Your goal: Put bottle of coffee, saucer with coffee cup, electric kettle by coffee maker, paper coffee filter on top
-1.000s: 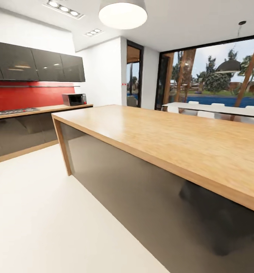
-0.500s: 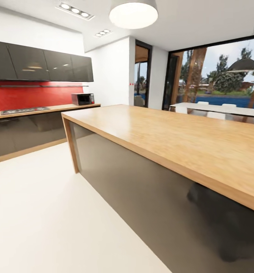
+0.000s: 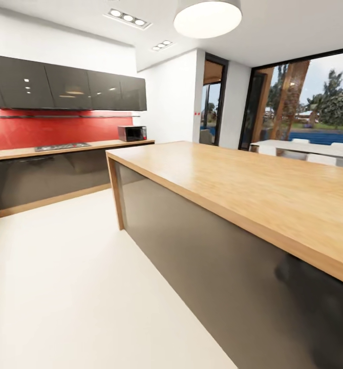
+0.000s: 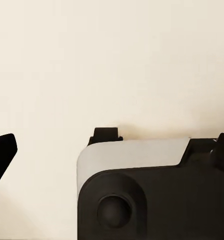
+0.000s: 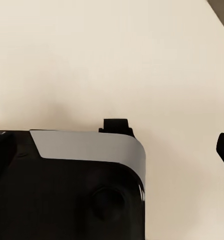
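While we face a big wooden table (image 3: 253,189) (microwave (image 3: 132,133) on far counter (image 3: 43,150)), we cannot tell either claw's opening.

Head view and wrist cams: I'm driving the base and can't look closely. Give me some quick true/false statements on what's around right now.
1. A big wooden table with dark grey sides stands close ahead on the right. True.
2. A coffee maker stands on that table. False: its visible top is bare.
3. A microwave sits on the far counter under dark wall cabinets. True.
4. The wall behind that counter is blue. False: the backsplash is red.
5. Both wrist views look down on pale floor past parts of the robot's base. True.
6. The right gripper holds a cup. False: no cup is visible in the right wrist view.
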Controlling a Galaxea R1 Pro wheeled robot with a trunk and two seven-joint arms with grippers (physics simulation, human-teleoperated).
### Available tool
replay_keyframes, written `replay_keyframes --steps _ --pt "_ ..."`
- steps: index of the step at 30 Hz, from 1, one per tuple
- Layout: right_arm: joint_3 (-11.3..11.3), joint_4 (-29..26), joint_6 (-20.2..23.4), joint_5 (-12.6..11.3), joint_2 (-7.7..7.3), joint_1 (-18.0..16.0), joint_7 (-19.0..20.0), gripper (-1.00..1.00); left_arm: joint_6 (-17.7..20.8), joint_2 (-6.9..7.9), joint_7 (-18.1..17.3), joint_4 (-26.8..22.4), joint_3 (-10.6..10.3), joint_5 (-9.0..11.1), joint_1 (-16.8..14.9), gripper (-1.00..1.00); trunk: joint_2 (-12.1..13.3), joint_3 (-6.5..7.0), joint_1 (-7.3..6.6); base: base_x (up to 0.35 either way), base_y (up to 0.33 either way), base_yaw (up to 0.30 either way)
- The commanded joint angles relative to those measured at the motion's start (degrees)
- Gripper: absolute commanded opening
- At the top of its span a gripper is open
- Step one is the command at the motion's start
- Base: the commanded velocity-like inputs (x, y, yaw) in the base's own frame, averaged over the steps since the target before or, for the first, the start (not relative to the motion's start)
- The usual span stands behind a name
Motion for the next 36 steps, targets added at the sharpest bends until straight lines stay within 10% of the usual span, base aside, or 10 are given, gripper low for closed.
replay_keyframes --steps 1,9,13,36 --pt "-0.04 -0.07 -0.04 -0.02 -0.04 -0.03 0.02 1.0 -0.01 0.02 0.01 -0.28 -0.01 0.03 0.03 1.0 -0.02 -0.05 0.0 0.0 0.0 0.243" --pt "0.2 -6.52 0.08 -0.02 0.12 -0.18 -0.02 1.0 -0.01 0.71 -0.04 -7.03 0.0 0.11 0.03 1.0 -0.02 -0.05 0.0 0.0 0.0 0.183" --pt "4.33 -12.67 0.61 -0.01 0.16 -0.19 -0.03 1.0 -0.08 1.88 0.02 -11.15 0.23 0.1 0.03 1.0 -0.02 -0.05 0.0 0.0 0.0 0.032" --pt "6.41 -13.63 0.2 0.07 0.24 -0.19 -0.12 1.0 -0.17 2.34 0.1 -11.84 0.46 0.12 0.03 1.0 -0.02 -0.05 0.0 0.0 0.0 0.181"
